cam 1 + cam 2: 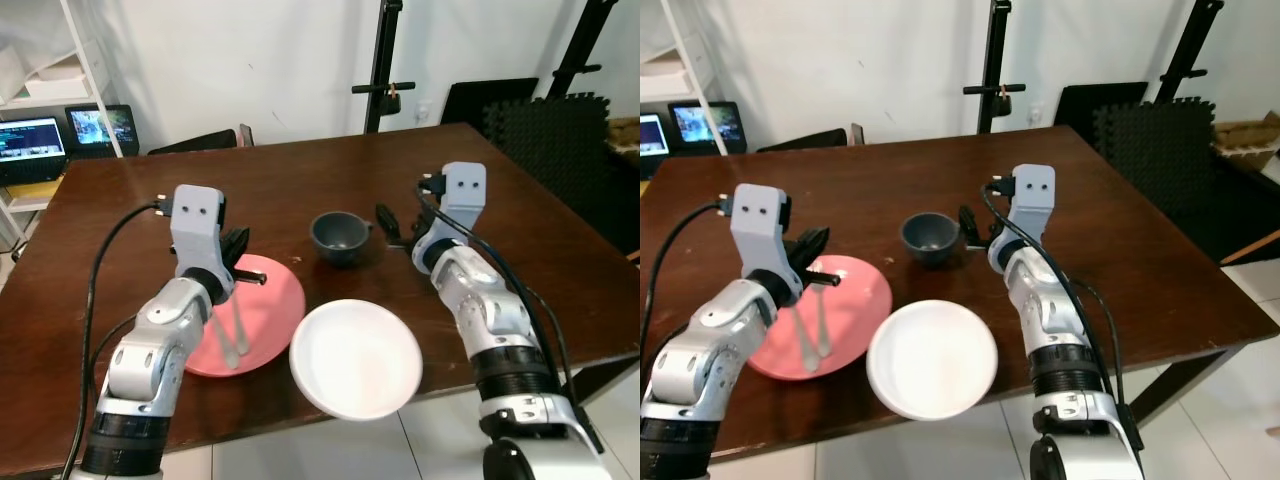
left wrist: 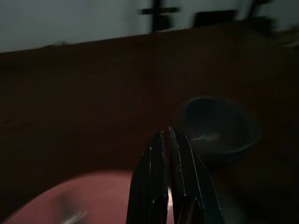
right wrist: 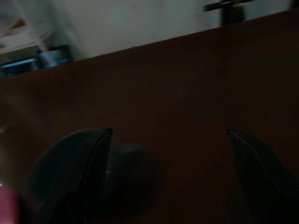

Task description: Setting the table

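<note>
A dark brown worktop (image 1: 300, 190) carries a white plate (image 1: 356, 358) at its near edge, hanging partly over it, with a pink plate (image 1: 262, 312) touching it on the robot's left and a small dark grey cup (image 1: 339, 236) further in, between the two arms. The left hand (image 2: 167, 154) hovers above the pink plate with its fingers pressed together and pale utensils lying on the plate, though the blurred wrist view leaves it unsure whether the fingers grip one. The right hand (image 3: 170, 140) sits low just beside the cup, its fingers spread wide and holding nothing.
</note>
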Controlling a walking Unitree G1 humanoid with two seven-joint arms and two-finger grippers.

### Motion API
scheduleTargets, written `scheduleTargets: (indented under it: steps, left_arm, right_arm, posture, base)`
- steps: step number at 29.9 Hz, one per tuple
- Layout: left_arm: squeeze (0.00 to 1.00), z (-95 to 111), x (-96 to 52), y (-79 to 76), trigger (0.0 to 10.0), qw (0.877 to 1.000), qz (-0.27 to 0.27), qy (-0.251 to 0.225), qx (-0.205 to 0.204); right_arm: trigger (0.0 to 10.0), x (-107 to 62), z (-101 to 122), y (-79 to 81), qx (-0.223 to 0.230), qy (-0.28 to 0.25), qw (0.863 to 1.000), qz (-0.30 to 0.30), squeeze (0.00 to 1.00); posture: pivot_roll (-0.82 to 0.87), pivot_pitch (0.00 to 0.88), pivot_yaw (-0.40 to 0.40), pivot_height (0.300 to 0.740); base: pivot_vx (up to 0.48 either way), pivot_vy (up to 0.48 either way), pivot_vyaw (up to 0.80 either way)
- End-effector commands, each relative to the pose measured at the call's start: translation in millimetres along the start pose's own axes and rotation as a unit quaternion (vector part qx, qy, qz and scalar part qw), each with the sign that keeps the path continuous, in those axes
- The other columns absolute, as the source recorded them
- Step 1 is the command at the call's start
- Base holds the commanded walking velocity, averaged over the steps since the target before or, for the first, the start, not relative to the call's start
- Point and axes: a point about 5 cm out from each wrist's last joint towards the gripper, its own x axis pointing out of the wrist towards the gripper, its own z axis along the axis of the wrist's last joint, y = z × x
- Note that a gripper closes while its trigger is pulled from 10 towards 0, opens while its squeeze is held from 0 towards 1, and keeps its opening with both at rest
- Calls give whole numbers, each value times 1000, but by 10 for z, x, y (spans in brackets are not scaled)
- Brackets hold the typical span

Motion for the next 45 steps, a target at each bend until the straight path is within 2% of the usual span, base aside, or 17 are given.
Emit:
scheduleTargets:
  steps: [1,7,17,28,32,34,35,37,38,39,42,45]
  left_arm:
    - [0,-35,-8,23,10000,1000,6,9,3]
    - [0,-38,-6,37,10000,1000,11,10,0]
    - [0,-36,-5,33,10000,1000,12,8,-9]
    - [0,-45,-16,44,10000,1000,15,11,-1]
    - [0,-78,-48,90,10000,999,9,32,27]
    - [0,-24,-78,147,10000,998,-10,31,54]
    - [0,-24,-78,147,10000,998,-10,31,54]
    - [0,113,-165,326,10000,994,-52,32,92]
    - [0,206,-267,496,10000,988,-86,43,124]
    - [0,206,-267,496,10000,988,-86,43,124]
    - [0,262,-348,621,10000,981,-111,53,149]
    - [0,274,-375,580,10000,976,-140,52,157]
  right_arm:
    - [10000,8,25,20,1,-4,1000,4,0]
    - [10000,8,27,17,2,-3,1000,3,0]
    - [10000,9,31,17,3,-4,1000,3,0]
    - [10000,6,34,19,3,-3,1000,3,0]
    - [10000,3,22,9,2,7,1000,13,0]
    - [10000,-8,22,8,0,14,999,33,0]
    - [10000,-8,22,8,0,14,999,33,0]
    - [10000,-39,-12,36,-15,47,995,82,0]
    - [10000,-94,-22,132,-19,79,984,158,0]
    - [10000,-94,-22,132,-19,79,984,158,0]
    - [10000,-112,97,125,-50,80,977,190,0]
    - [10000,-148,138,63,-75,94,970,213,0]
  posture:
    - [0,123,71,740]
    - [0,125,69,740]
    - [-1,126,69,740]
    - [-1,129,68,740]
    - [0,132,68,740]
    - [3,135,67,740]
    - [3,135,67,740]
    - [24,142,64,740]
    - [25,143,59,740]
    - [25,143,59,740]
    - [20,155,46,740]
    - [15,147,42,740]
  base:
    - [277,0,0]
    - [276,0,0]
    - [0,0,0]
    - [0,0,0]
    - [0,0,0]
    - [0,0,0]
    - [0,0,0]
    - [0,0,0]
    - [0,0,0]
    - [0,0,0]
    - [0,0,0]
    - [0,0,0]
